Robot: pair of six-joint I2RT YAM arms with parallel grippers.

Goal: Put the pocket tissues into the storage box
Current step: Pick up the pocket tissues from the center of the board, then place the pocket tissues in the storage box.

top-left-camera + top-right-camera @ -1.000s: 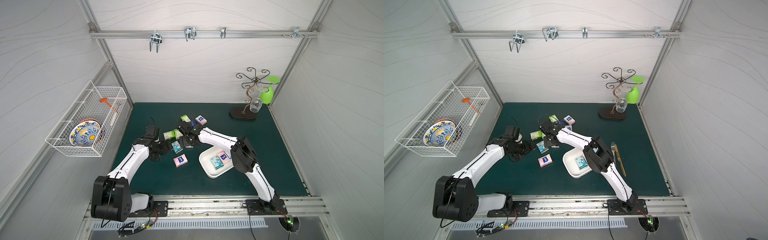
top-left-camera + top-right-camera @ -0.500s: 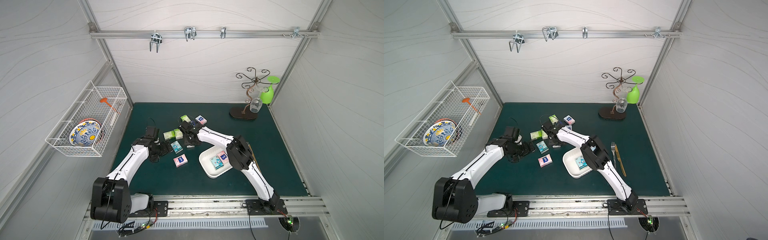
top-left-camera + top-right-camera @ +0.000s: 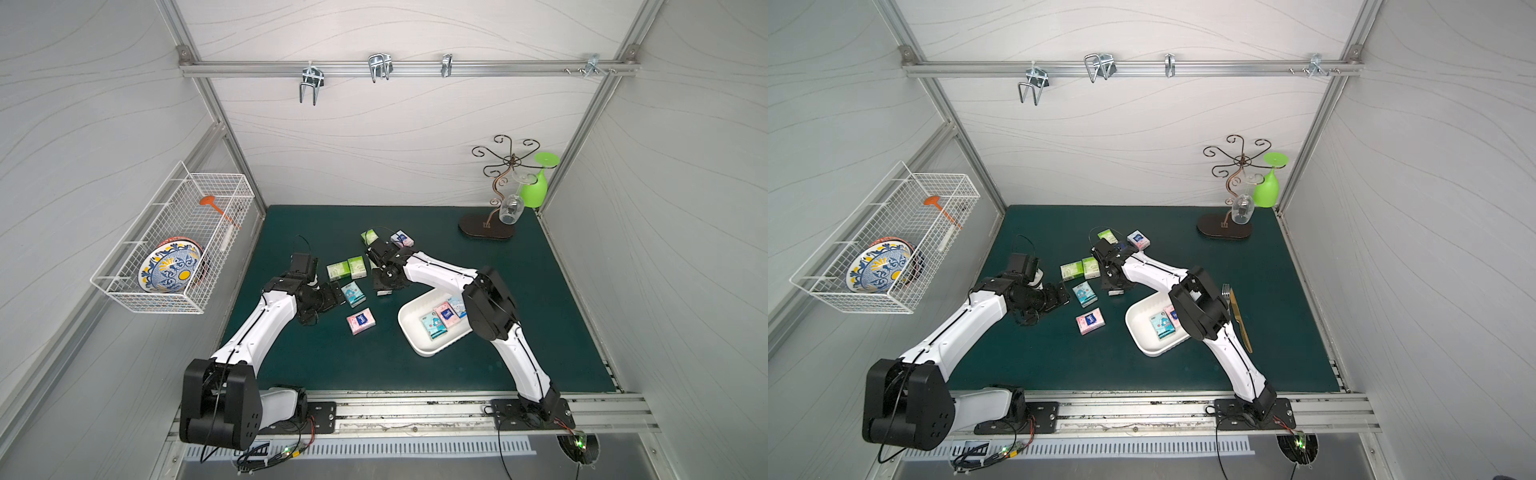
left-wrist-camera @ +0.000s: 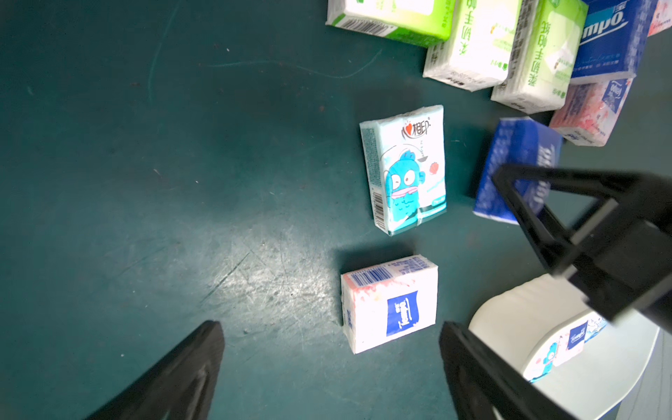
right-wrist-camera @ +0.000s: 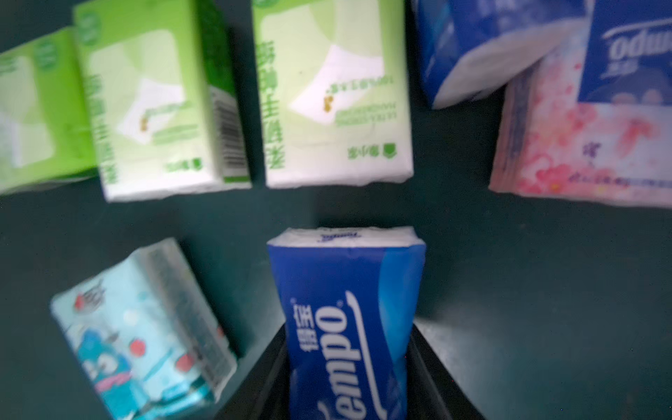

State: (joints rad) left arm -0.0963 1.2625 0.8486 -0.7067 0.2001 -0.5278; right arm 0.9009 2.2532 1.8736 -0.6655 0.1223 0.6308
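Your right gripper (image 5: 347, 334) is pinching the dark blue packet (image 5: 345, 291). Its fingers are lying against the packet's two long sides, so the grip is crossing the short width. The packet's long axis is running straight out along the gripper's reach, with its free end pointing away from the wrist toward the green packets (image 5: 331, 98). I cannot tell whether it is resting on the mat or just clear of it.

That packet is sitting near the storage box (image 3: 415, 336), just off the box's far corner on the left-arm side. Judging from this, the coming carry is heading back toward the right arm's own base and over the low rim. Three packets are already lying inside the box.

Your left gripper (image 4: 329, 329) is hanging wide open and gripping nothing, farther from the storage box than the right one. The pink packet (image 4: 389, 305) and the teal packet (image 4: 405, 171) are lying between it and the box.
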